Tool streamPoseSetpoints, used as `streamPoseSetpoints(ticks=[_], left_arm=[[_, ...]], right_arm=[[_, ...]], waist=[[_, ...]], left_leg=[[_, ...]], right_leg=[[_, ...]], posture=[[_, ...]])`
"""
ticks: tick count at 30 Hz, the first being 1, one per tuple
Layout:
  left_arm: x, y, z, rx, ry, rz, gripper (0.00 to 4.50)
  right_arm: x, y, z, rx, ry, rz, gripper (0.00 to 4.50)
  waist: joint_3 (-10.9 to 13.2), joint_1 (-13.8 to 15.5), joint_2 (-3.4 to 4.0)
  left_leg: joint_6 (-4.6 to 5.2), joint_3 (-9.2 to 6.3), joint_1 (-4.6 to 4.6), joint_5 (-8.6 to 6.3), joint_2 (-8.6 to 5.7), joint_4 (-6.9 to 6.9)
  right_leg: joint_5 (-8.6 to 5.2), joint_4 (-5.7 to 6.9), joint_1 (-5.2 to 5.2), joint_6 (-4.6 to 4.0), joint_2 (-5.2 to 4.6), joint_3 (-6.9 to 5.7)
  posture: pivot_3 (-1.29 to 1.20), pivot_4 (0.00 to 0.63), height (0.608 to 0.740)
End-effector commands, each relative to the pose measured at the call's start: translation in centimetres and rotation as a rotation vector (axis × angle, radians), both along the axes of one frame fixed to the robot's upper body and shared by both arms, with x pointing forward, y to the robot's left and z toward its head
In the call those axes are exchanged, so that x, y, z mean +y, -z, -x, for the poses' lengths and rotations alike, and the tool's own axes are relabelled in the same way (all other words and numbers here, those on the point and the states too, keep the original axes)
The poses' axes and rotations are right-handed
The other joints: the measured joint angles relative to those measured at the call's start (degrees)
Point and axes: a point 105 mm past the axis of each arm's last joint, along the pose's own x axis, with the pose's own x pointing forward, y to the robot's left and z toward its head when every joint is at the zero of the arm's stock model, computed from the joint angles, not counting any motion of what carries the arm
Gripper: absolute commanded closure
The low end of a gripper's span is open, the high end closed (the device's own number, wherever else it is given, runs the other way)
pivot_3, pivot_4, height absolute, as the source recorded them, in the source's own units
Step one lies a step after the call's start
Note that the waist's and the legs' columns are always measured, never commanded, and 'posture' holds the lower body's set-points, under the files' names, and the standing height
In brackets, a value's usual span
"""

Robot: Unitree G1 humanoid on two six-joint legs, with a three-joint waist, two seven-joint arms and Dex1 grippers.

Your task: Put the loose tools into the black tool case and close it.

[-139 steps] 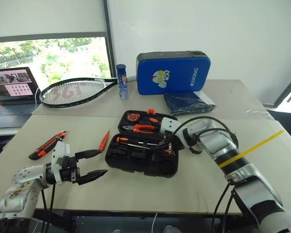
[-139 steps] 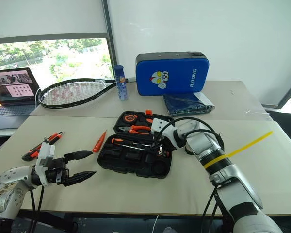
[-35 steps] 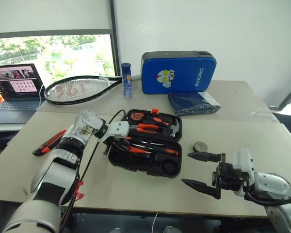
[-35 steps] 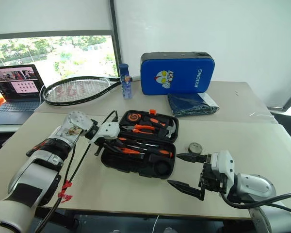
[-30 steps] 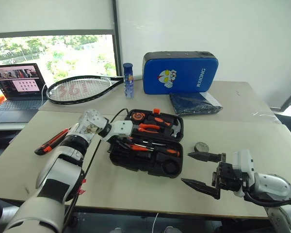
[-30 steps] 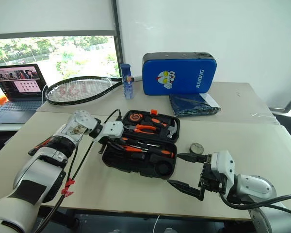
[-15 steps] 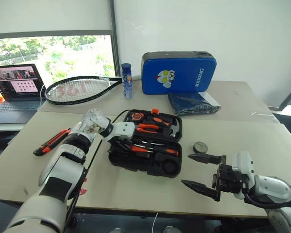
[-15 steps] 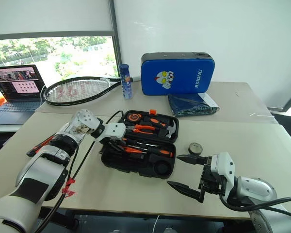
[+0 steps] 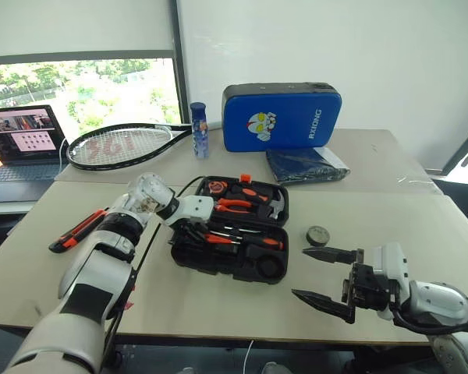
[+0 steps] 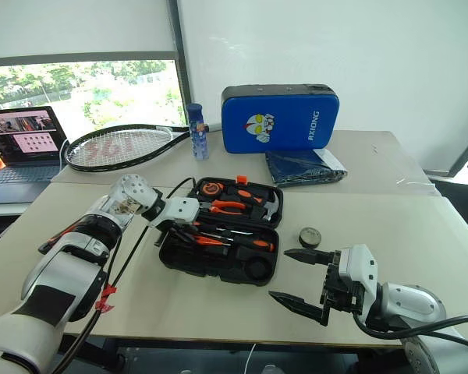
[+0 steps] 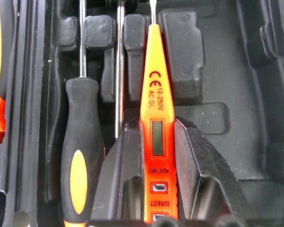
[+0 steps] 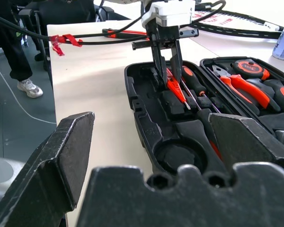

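Observation:
The black tool case (image 9: pixel 218 265) lies open in the middle of the table. My left gripper (image 9: pixel 186 229) reaches down into its front half, shut on the small slim orange tool (image 11: pixel 153 118), which lies along a moulded slot. Beside it a screwdriver (image 11: pixel 80 161) with a black-orange handle rests in its slot. The orange-black utility knife (image 9: pixel 78 231) lies on the table left of the case. A small black tape roll (image 9: pixel 318 234) sits right of the case. My right gripper (image 9: pixel 299 273) hovers open near the front right, with nothing between its fingers.
A black racket (image 9: pixel 117 146), a blue bottle (image 9: pixel 197 130), a blue padded bag (image 9: pixel 281 117) and a folded dark cloth (image 9: pixel 306 165) lie at the back. A laptop (image 9: pixel 19 140) stands at the far left. A person's legs (image 12: pixel 14 47) show beyond the table.
Since the earliest frames my right arm has drawn back from the case, and my left gripper has carried the slim orange tool from the table into it. Over the last second, only the view shifted.

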Motion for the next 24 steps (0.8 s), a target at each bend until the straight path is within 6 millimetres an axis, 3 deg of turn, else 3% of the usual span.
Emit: streamPoseSetpoints(ticks=[1, 12, 21, 24], left_arm=[[1.2, -0.6, -0.3, -0.046, -0.006, -0.06, 4.06], [1.5, 0.7, 0.0, -0.008, -0.033, -0.066, 4.06], [0.0, -2.2, 0.0, -0.071, 0.018, 0.109, 4.06], [0.4, -2.0, 0.8, -0.038, 0.066, 0.09, 4.06]], right_arm=[[-0.1, -0.4, 0.0, -0.025, -0.008, 0.011, 0.0], [-0.1, -0.2, 0.0, -0.02, -0.013, 0.022, 0.0], [-0.4, -0.1, -0.1, -0.013, -0.008, 0.023, 0.0], [-0.4, 0.0, -0.2, -0.011, -0.009, 0.024, 0.0]], waist=[[0.0, -0.07, 0.0], [0.0, -0.08, 0.0], [0.0, 0.04, 0.0], [0.01, 0.1, -0.02]], left_leg=[[0.0, 0.0, 0.0, 0.0, 0.01, 0.0], [0.0, 0.0, 0.01, 0.0, 0.01, 0.0], [0.0, 0.01, -0.06, 0.0, 0.0, 0.0], [0.0, 0.0, -0.12, 0.0, 0.01, 0.0]], right_leg=[[0.0, 0.0, -0.01, 0.0, 0.02, 0.01], [0.0, 0.01, 0.0, 0.0, 0.03, 0.04], [0.0, -0.02, -0.05, 0.0, 0.02, 0.06], [0.0, -0.02, -0.08, 0.0, 0.02, 0.05]], posture=[[0.0, 0.15, 0.74], [0.0, 0.15, 0.74], [0.0, 0.15, 0.74], [0.0, 0.15, 0.74]])
